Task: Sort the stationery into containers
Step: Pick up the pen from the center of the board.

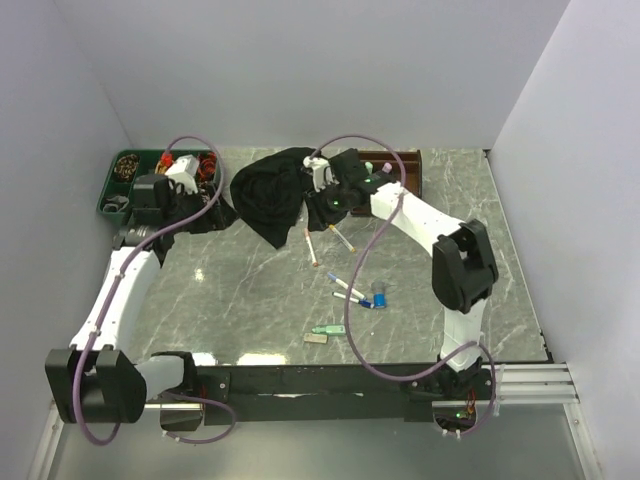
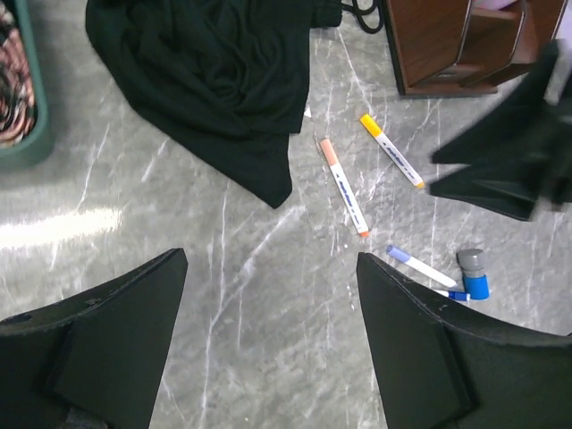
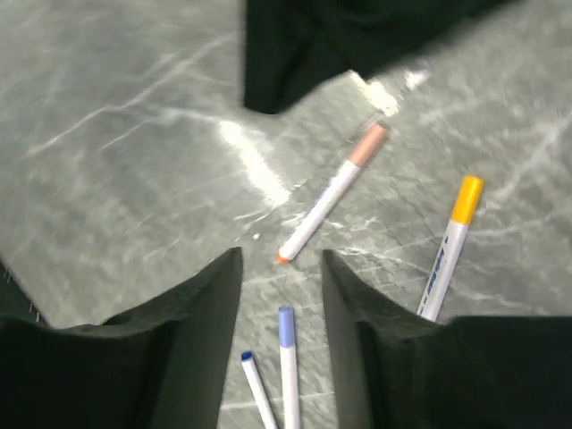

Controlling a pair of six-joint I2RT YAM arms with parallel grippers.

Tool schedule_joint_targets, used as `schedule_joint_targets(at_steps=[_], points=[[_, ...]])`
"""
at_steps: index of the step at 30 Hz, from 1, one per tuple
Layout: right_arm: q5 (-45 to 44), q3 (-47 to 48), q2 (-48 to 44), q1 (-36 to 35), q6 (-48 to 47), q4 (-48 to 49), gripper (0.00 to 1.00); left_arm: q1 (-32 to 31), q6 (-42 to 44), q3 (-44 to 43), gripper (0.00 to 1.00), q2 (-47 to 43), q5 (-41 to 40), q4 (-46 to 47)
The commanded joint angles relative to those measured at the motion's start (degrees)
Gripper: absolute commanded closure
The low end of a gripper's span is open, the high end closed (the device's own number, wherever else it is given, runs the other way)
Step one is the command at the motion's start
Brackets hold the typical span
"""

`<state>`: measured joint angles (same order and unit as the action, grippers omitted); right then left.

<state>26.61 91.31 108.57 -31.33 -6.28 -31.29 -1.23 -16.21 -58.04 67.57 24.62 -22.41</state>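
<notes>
Right gripper (image 3: 281, 273) hangs low over the marble table (image 1: 250, 300), jaws parted and gripping nothing. The orange tip of the peach-capped marker (image 3: 331, 195) lies just ahead of the gap. A lilac-capped pen (image 3: 286, 357) and a blue-tipped pen (image 3: 253, 380) lie beneath, between the fingers. The yellow-capped marker (image 3: 451, 250) lies near, off to one side. The black cloth (image 3: 357, 36) has a corner close to the peach cap.

Left gripper (image 2: 268, 304) is spread wide and empty, well apart from the pens.

Both containers are at the far edge: the wooden organiser (image 1: 412, 165) just behind the right gripper, the green tray (image 1: 103, 200) in the left corner. A blue-capped piece (image 1: 379, 295), a green highlighter (image 1: 328, 329) and a grey eraser (image 1: 315, 339) lie unsorted nearer the arms.

Assessment: the step in hand appears to be picking up the peach-capped marker. Recommended: advance to mid-barrel, not the tip. Set the fingers square across the barrel, clear of the cloth corner. Close only once the pads flank it.
</notes>
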Motion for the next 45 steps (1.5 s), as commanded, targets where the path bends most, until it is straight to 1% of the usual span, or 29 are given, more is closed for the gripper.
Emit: schedule_joint_targets(at_steps=[1, 3, 4, 11, 16, 19, 23, 25, 32, 35, 37, 38, 40, 42, 43, 44, 45], points=[[-12.4, 5.7, 2.7, -1.0, 12.4, -2.5, 0.47, 2.8, -2.9, 2.7, 0.17, -4.4, 1.1, -0.3], [-14.7, 6.0, 4.2, -1.6, 14.9, -2.0, 0.41, 4.1, -3.0, 3.9, 0.17, -5.4, 0.8, -0.9], [-15.6, 6.2, 4.6, -2.0, 15.7, -1.8, 0.41, 4.7, -3.3, 4.2, 0.17, -6.5, 0.8, -1.1], [-17.1, 8.2, 10.1, -4.4, 18.1, -1.7, 0.39, 8.2, -4.7, 6.6, 0.17, -8.9, 1.9, -1.8], [-18.1, 11.4, 15.5, -5.0, 19.0, -1.7, 0.41, 10.7, -6.7, 7.9, 0.17, -9.1, 2.7, -0.8], [-19.9, 13.4, 18.3, -5.1, 19.7, -1.9, 0.42, 13.3, -9.1, 9.0, 0.18, -9.3, 4.2, 0.0], [-20.9, 14.9, 21.1, -5.2, 20.3, -2.6, 0.46, 15.9, -10.3, 10.1, 0.18, -9.6, 4.9, 0.3], [-20.6, 15.4, 21.6, -5.3, 20.4, -2.7, 0.48, 16.4, -10.3, 10.1, 0.18, -9.6, 5.0, 0.2], [-25.6, 14.4, 24.2, -6.6, 19.4, -4.4, 0.56, 16.7, -11.1, 9.9, 0.19, -8.9, 5.6, 0.9], [-28.7, 12.4, 24.8, -7.2, 19.0, -5.9, 0.57, 16.5, -12.0, 9.5, 0.18, -8.4, 6.3, 1.5], [-29.3, 10.7, 24.8, -7.3, 18.5, -6.6, 0.59, 16.5, -12.6, 9.7, 0.18, -8.4, 6.8, 2.0], [-29.5, 10.2, 24.5, -7.4, 18.2, -6.2, 0.62, 16.7, -12.9, 9.9, 0.18, -8.5, 6.8, 2.2], [-29.9, 10.5, 24.6, -7.9, 17.3, -6.4, 0.64, 16.6, -13.2, 10.2, 0.18, -8.9, 6.9, 2.5], [-30.7, 10.6, 24.7, -8.1, 16.7, -6.2, 0.7, 16.6, -13.6, 10.8, 0.18, -8.9, 7.1, 2.5], [-30.0, 10.5, 24.6, -8.1, 16.0, -5.9, 0.75, 16.6, -13.6, 10.8, 0.19, -8.9, 7.3, 2.6], [-28.9, 10.4, 24.1, -8.2, 15.1, -5.6, 0.84, 16.5, -13.8, 10.8, 0.19, -8.9, 7.5, 2.7], [-27.7, 10.4, 23.7, -8.2, 13.0, -5.1, 0.89, 16.6, -13.9, 10.8, 0.19, -8.9, 7.9, 2.9]])
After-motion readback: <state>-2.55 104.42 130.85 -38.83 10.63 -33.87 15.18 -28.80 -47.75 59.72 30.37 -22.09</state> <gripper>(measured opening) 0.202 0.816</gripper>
